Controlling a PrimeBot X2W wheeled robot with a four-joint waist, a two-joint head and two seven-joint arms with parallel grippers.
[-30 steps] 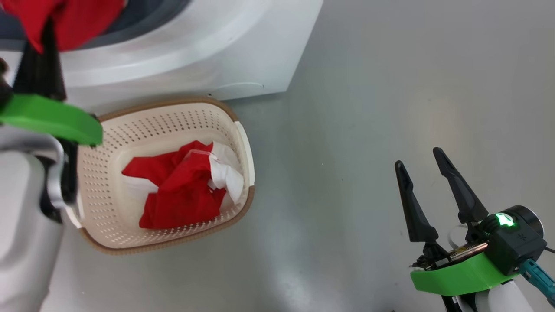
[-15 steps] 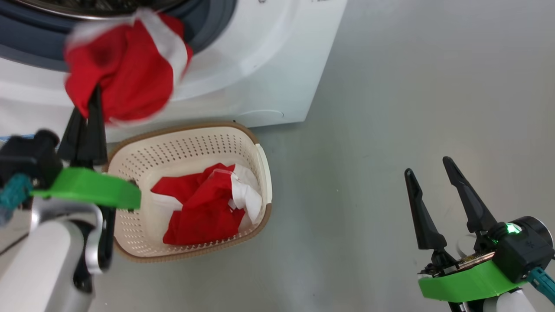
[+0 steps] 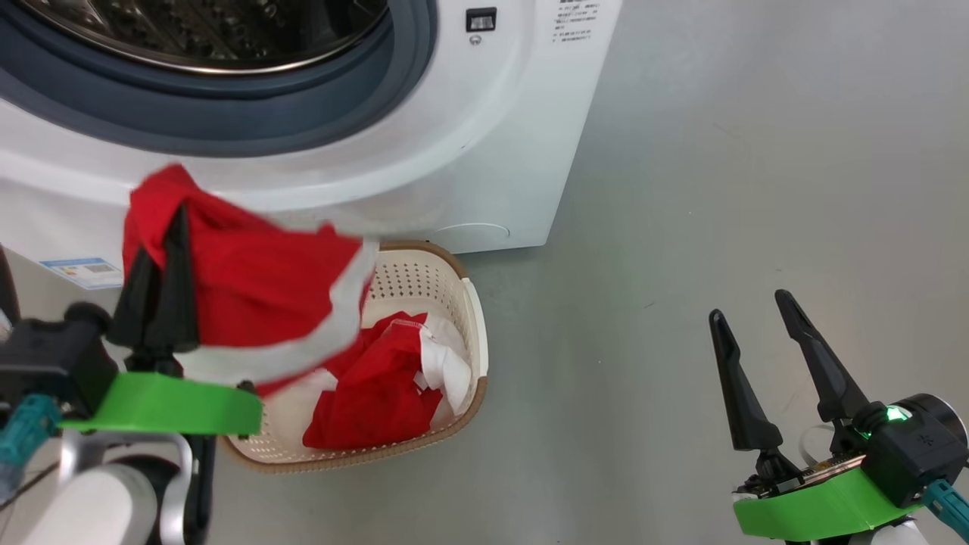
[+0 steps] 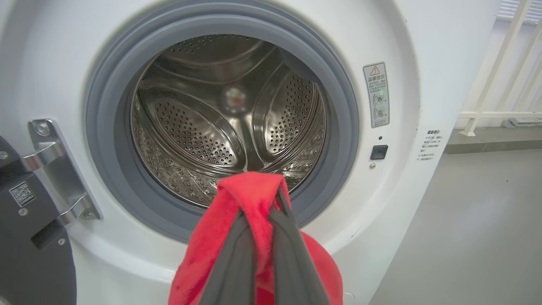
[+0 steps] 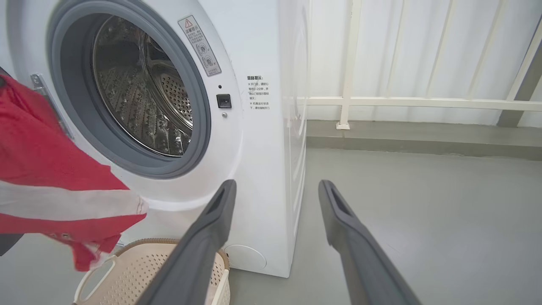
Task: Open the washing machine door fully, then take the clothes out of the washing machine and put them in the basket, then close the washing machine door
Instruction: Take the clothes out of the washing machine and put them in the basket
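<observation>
Red fabric takes up the centre left of the head view. A soft red garment with a white band hangs from the left tool, whose two long dark fingers are pressed together on a fold of it. The garment is in the air in front of the lower front panel of the big white front-loading washing machine. In this view it covers the left part of the small cream perforated plastic basket with a brown woven-look rim.

The basket stands on the grey floor, just in front of the machine, at the lower centre of the frame. A second crumpled red and white garment lies inside it.

In the left wrist view the grey rubber ring and the perforated steel drum face the camera. The dark inner face of the washing machine door stands at the lower left edge, swung clear of the opening on its shiny metal hinge.

At the lower right of the head view the right tool has its fingers spread wide and holds nothing. It is over bare floor, well apart from the basket.
</observation>
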